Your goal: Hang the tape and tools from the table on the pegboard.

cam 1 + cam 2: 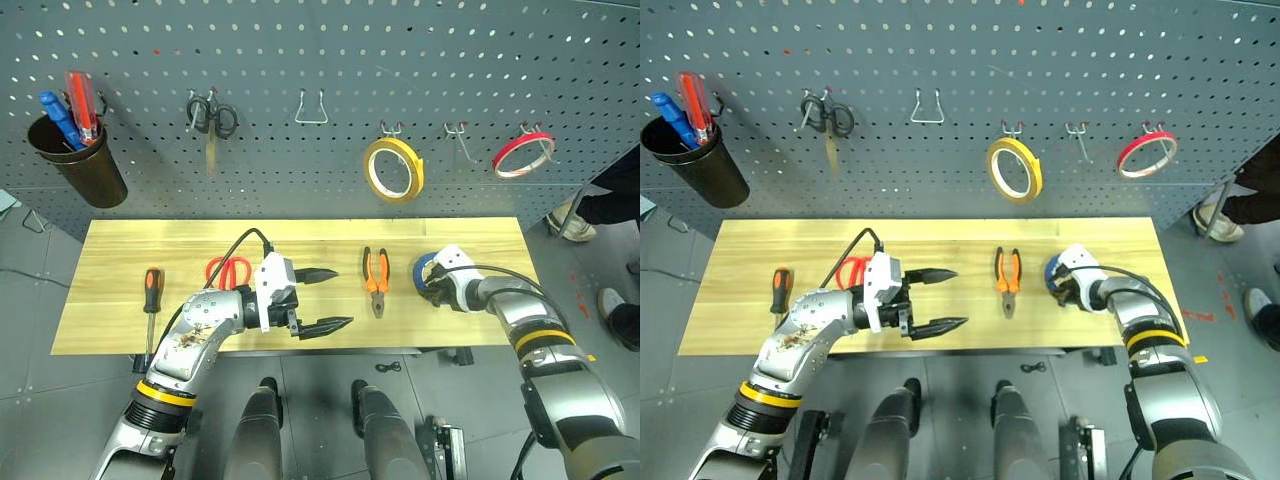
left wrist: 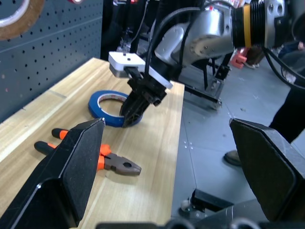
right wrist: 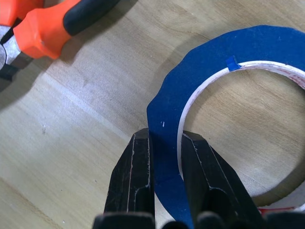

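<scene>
My right claw [image 3: 164, 143] is pinching the rim of the blue tape [image 3: 209, 81], one finger outside the ring and one inside it, the roll lying flat on the table [image 1: 120, 260]. My right wrist view is showing this bite closely, with the pliers [image 3: 45, 26] just beyond the outer finger; the head views are showing the same pliers lying between my two claws. My left claw [image 1: 322, 298] is hovering wide and empty over the near table edge. The red-handled scissors [image 1: 228, 270] are lying just behind it, the screwdriver [image 1: 152, 290] farther out past my left arm. The pegboard [image 1: 320, 90] is standing beyond the table.
</scene>
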{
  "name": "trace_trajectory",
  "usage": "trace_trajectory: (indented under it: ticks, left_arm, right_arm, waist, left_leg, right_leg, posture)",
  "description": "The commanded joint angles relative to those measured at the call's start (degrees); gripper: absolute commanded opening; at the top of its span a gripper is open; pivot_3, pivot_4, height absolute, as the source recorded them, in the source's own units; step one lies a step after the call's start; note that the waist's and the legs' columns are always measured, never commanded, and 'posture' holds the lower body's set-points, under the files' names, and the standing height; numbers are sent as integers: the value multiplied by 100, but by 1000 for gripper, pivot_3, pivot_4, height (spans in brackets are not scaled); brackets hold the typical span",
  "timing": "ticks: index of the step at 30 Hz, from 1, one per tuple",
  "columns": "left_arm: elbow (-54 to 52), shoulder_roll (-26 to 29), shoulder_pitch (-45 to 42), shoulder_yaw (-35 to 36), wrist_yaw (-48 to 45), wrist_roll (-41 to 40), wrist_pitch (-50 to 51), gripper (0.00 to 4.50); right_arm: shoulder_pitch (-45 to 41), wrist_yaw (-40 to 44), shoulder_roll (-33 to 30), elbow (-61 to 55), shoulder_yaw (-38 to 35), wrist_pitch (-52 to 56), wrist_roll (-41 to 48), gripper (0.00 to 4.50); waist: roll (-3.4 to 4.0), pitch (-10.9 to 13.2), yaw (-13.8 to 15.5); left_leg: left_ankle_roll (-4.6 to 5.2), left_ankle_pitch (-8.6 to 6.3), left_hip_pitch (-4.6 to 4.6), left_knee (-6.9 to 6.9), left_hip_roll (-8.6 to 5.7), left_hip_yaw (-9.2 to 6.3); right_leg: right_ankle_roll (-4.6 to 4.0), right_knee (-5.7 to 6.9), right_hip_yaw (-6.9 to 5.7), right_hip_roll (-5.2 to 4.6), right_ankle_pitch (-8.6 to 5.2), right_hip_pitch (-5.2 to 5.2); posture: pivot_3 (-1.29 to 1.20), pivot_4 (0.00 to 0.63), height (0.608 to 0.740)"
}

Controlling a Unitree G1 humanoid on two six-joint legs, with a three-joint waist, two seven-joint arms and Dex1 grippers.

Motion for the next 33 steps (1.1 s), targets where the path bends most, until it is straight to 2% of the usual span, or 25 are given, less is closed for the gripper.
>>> trace_trajectory:
  ticks: [1, 3, 7, 10, 12, 16, 19, 25, 33]
  left_arm:
    - [-248, -69, -86, 95, 74, -253, 169, 4500]
    - [-398, -96, -177, 186, 190, -426, 437, 4500]
    - [-776, -97, -369, 441, 422, -977, 1117, 4500]
    - [-1045, -81, -592, 672, 627, -1496, 1687, 4500]
    - [-1089, -111, -774, 820, 796, -1794, 2013, 4500]
    - [-833, -298, -1408, 1226, 1279, -2450, 2634, 4500]
    - [-588, -399, -1708, 1392, 1525, -2567, 2790, 4500]
    - [-656, -327, -1724, 1326, 1550, -2506, 2807, 4500]
    - [-826, -335, -1651, 1358, 1691, -2566, 2840, 4500]
  right_arm:
    - [940, -79, -358, -1497, -199, 384, 38, 445]
    - [1764, -219, -549, -3113, -515, 765, 166, 445]
    - [3192, -975, -736, -5681, -1208, 468, -187, 445]
    - [3775, -1772, -750, -6870, -1586, -350, -846, 445]
    - [3822, -2115, -741, -7154, -1678, -711, -1121, 445]
    - [3161, -2530, -606, -7204, -1544, -1007, -1360, 445]
    - [2572, -2697, -404, -6808, -1370, -1138, -1349, 445]
    - [1677, -2784, -464, -5600, -1213, -1775, -1298, 445]
    - [993, -2396, -310, -4268, -1105, -1713, -768, 445]
  waist:
    - [6, 3, 47]
    - [17, 10, 88]
    - [64, 53, 45]
    - [63, 62, -63]
    - [60, 64, -108]
    - [43, 74, -150]
    - [39, 76, -176]
    - [34, 83, -171]
    - [31, 88, -101]
  left_leg:
    - [0, 0, -1, -1, -1, -2]
    - [-1, 0, -16, -2, -8, -10]
    - [-4, 1, -38, 3, -16, -19]
    - [-21, 10, -33, 3, -16, -20]
    - [-30, 16, -31, 0, -15, -22]
    - [-44, 25, -29, 2, -16, -24]
    - [-53, 31, -35, 2, -19, -26]
    - [-53, 30, -47, -24, -24, -31]
    - [-52, 29, -48, -25, -25, -33]
  right_leg:
    - [1, -1, 0, 0, -1, 0]
    - [8, 0, 0, -2, -8, -6]
    - [21, 0, 2, -5, -16, -18]
    - [23, 8, 3, -5, -16, -20]
    - [23, 10, 3, -4, -16, -23]
    - [26, 8, 3, -3, -14, -20]
    - [27, 3, 4, -3, -11, -17]
    - [20, -11, 3, -4, -17, -23]
    - [20, -11, 2, -4, -17, -24]
  posture:
    - [94, 411, 740]
    - [94, 411, 740]
    - [63, 420, 740]
    - [47, 419, 740]
    - [35, 422, 740]
    - [27, 417, 740]
    - [22, 411, 740]
    - [22, 411, 740]
    - [46, 409, 740]
